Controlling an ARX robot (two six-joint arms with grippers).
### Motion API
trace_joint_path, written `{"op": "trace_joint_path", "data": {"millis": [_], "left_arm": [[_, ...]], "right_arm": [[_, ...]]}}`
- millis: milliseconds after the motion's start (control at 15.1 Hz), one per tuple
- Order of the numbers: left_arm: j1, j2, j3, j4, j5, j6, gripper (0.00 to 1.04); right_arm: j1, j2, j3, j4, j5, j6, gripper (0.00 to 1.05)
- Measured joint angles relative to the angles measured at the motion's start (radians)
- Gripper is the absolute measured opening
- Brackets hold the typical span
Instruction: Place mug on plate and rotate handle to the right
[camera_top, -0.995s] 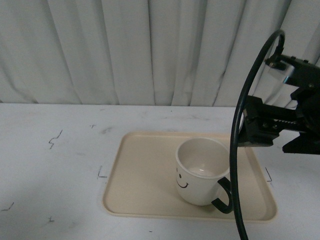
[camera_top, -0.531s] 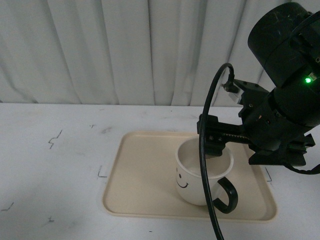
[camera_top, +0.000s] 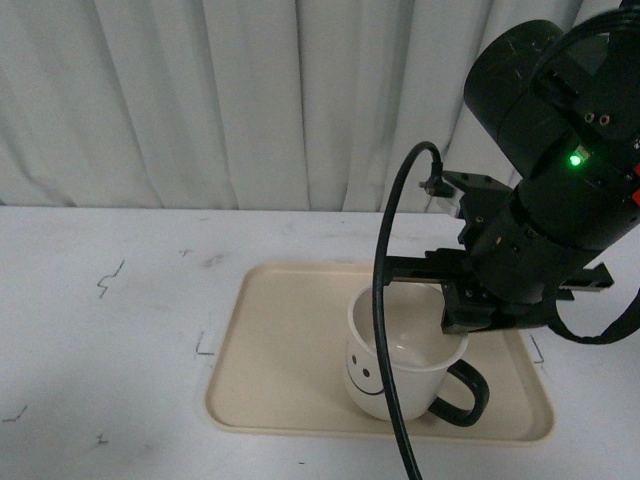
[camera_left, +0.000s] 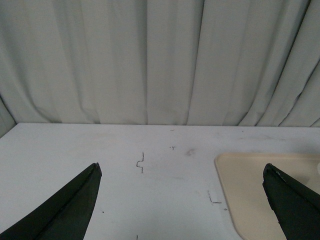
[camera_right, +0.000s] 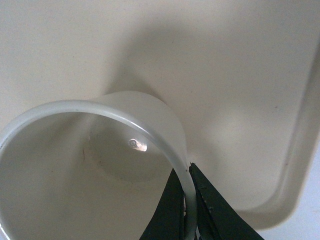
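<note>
The cream-white mug (camera_top: 390, 360) with a black smiley face stands upright on the right half of the beige plate (camera_top: 280, 350). Its black loop handle (camera_top: 465, 395) points to the front right. My right gripper (camera_top: 462, 320) reaches down from above and is shut on the mug's right rim. In the right wrist view the gripper (camera_right: 186, 175) has one finger inside and one outside the mug's wall (camera_right: 165, 145), over the plate (camera_right: 240, 75). My left gripper (camera_left: 180, 172) is open and empty above the table, left of the plate's corner (camera_left: 260, 175).
A white table (camera_top: 110, 330) with small black marks carries the plate. A pale pleated curtain (camera_top: 250, 100) hangs close behind. My right arm's black cable (camera_top: 385, 330) loops down in front of the mug.
My right arm has come in from the right and down over the mug, and its gripper has closed on the rim. The mug has turned slightly, smiley and handle shifting.
</note>
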Motion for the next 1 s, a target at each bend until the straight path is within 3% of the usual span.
{"op": "trace_joint_path", "data": {"millis": [199,464,664,995], "left_arm": [[0.0,0.0,0.0,0.0,0.0,0.0,0.98],[0.0,0.0,0.0,0.0,0.0,0.0,0.98],[0.0,0.0,0.0,0.0,0.0,0.0,0.98],[0.0,0.0,0.0,0.0,0.0,0.0,0.98]], "right_arm": [[-0.023,-0.015,0.078,-0.041,-0.002,-0.378,0.03],[-0.043,-0.008,0.109,-0.104,-0.09,-0.842,0.03],[-0.047,0.032,0.147,-0.13,-0.162,-0.949,0.03],[-0.051,0.132,0.235,-0.18,-0.171,-0.9,0.03]]}}
